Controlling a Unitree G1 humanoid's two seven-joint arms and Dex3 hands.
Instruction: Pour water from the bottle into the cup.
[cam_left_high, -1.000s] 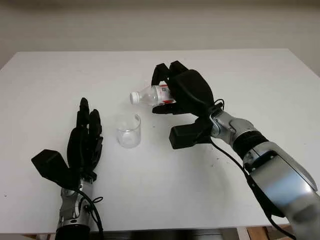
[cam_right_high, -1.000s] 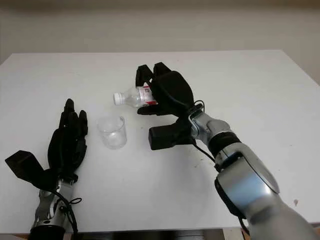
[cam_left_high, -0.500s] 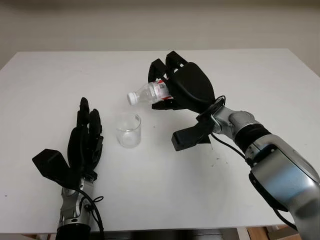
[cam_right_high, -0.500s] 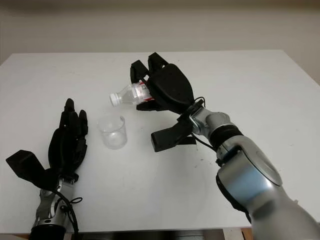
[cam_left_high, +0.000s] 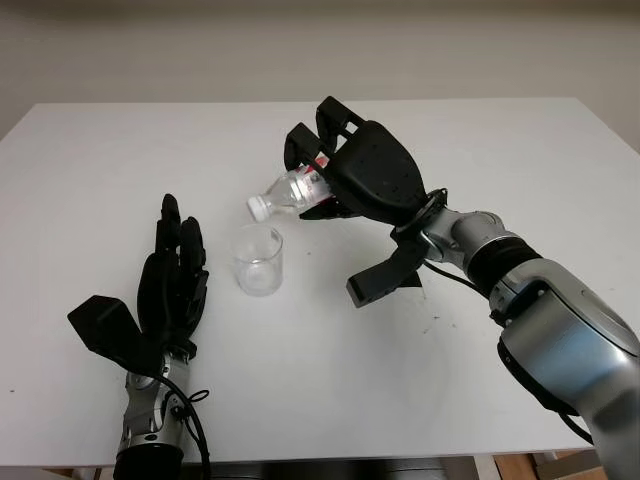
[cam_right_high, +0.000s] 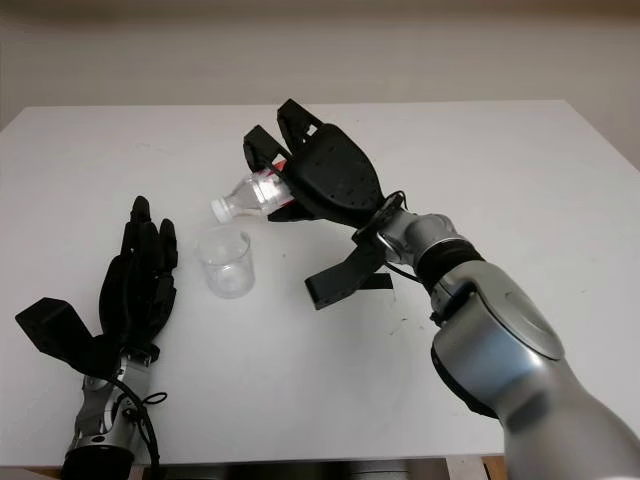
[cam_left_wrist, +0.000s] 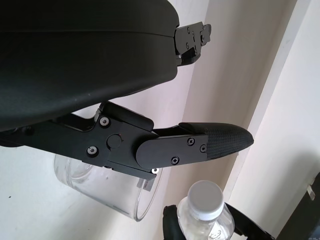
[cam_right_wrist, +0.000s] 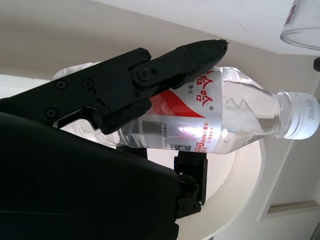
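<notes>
You have a white table (cam_left_high: 520, 150) meeting a pale wall at its far edge. Your right hand (cam_left_high: 365, 180) is closed around the bottle (cam_left_high: 290, 193), held above the table, white cap still on and tipped down toward the cup (cam_left_high: 258, 259). The cup stands between your two hands, just below the cap. Your left hand (cam_left_high: 170, 285) is open beside the cup. Since a second ago, the bottle has risen and tilted further, neck lower.
</notes>
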